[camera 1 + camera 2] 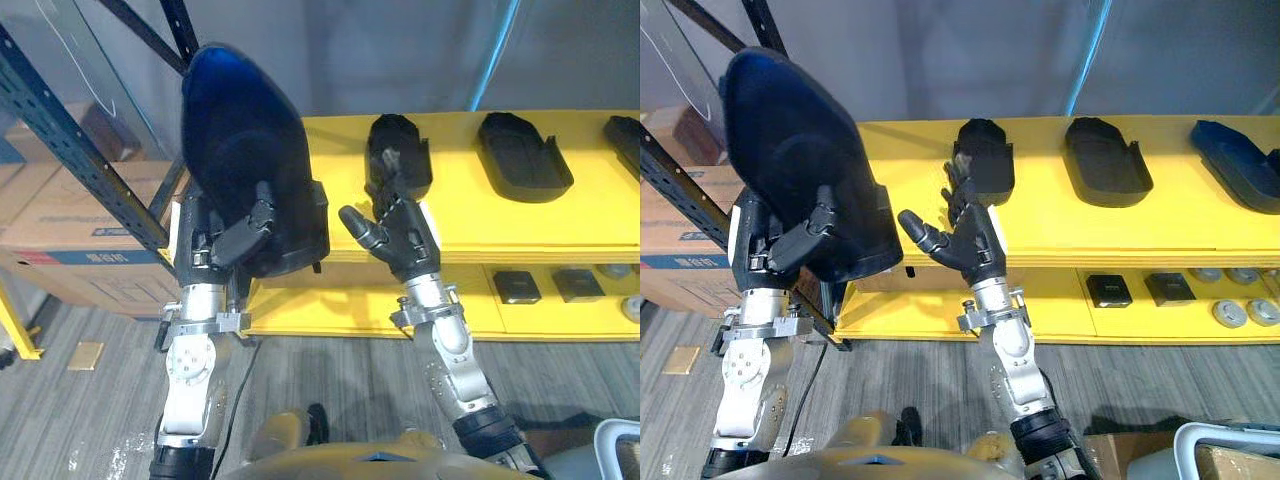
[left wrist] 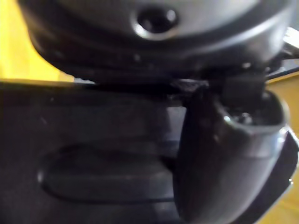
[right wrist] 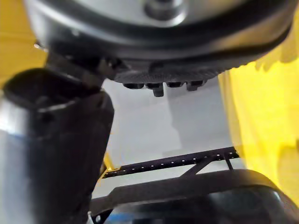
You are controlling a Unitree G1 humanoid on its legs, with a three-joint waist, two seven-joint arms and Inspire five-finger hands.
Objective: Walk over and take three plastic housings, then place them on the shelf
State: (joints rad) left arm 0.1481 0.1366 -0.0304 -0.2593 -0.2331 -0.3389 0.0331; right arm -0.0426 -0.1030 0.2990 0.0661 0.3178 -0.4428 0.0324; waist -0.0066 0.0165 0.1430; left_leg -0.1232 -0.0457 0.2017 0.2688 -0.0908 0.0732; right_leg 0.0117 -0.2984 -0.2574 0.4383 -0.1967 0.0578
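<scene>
The left hand's (image 1: pixel 248 230) fingers are hidden behind the held housing (image 1: pixel 245 140); only its thumb shows, curled across the front of the shell and pressed against it, as the left wrist view shows from close up. The third housing (image 1: pixel 1240 175) on the yellow shelf (image 1: pixel 320 150) is cut off by the edge of the left eye view. Whether the right hand's (image 1: pixel 405 240) fingertips touch the nearest housing (image 1: pixel 405 135) or only overlap it cannot be told.

The held housing is a large dark shell gripped at its lower end, clear of the shelf and in front of its left end. Its long axis rises from the hand and leans a little to the left, with the rounded end uppermost. The nearest housing, the second housing (image 1: pixel 522 157) and the third housing lie flat in a row on the shelf top, each with its long axis running from front to back.

The right hand is wide open, its fingers spread and raised towards the shelf's front edge, holding nothing
</scene>
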